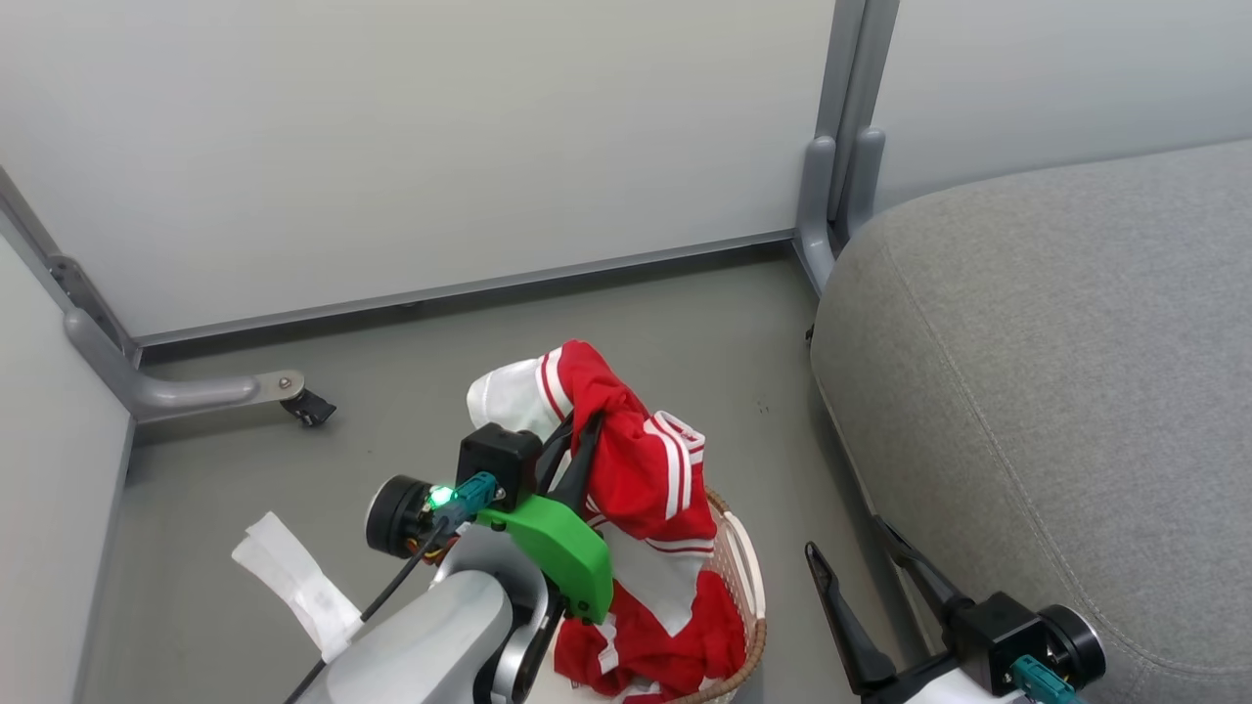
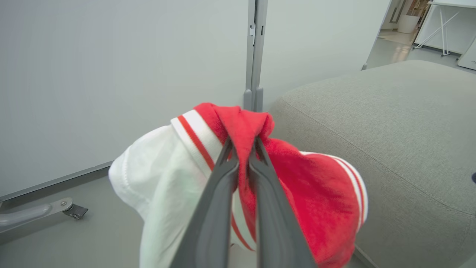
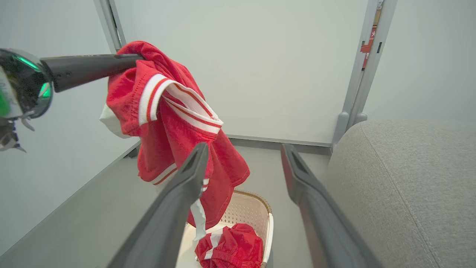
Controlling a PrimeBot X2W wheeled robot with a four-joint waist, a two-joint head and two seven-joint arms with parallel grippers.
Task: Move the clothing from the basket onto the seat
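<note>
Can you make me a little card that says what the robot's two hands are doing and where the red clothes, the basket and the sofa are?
Left gripper: shut on the red top
Right gripper: open, holding nothing
Red top's place: hanging in the air over the basket, not yet on the sofa seat
Inside the basket: another red garment
Sofa seat's place: on the robot's right of the basket, grey

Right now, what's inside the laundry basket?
A crumpled red garment with white trim lies in the basket. The lifted garment, pinched by the left gripper, hangs over it and hides part of the inside. Anything under the crumpled piece is covered.
</note>
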